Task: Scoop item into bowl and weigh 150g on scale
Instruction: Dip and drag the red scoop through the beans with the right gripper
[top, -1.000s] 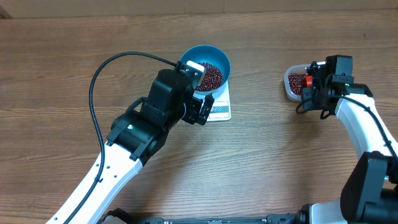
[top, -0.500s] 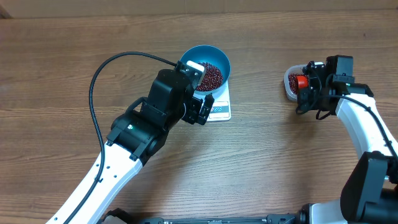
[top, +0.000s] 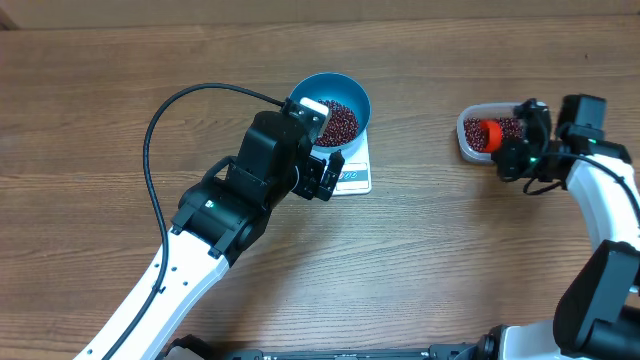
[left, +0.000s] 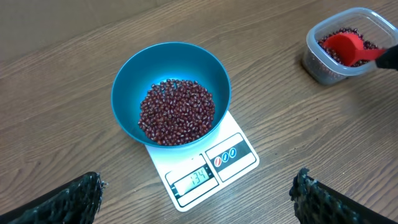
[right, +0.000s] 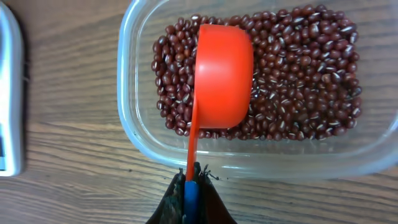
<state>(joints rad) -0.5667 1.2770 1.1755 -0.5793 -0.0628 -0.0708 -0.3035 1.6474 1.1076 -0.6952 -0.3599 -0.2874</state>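
Observation:
The blue bowl (left: 134, 81) stands on the white scale (left: 233, 158) and holds a heap of red-brown beans (left: 177, 112). The scale's display shows 134. My left gripper (left: 196, 190) hangs open above the scale's front edge, with nothing between its fingers. In the overhead view the bowl (top: 335, 83) and scale (top: 355, 180) are partly covered by that gripper (top: 325, 135). My right gripper (right: 191, 180) is shut on the blue-ended handle of a red scoop (right: 224, 74). The scoop's cup sits on more beans (right: 298, 74) in the clear tub (right: 134, 130), rounded side towards the camera.
The clear tub (top: 466, 140) stands to the right of the scale, with bare wooden table between them. The left arm's black cable (top: 160, 130) loops over the table at the left. The scale's edge (right: 9, 93) shows left of the tub.
The right arm has drawn back to the right, and the red scoop now lies further inside the tub. The left arm, bowl and scale have not moved.

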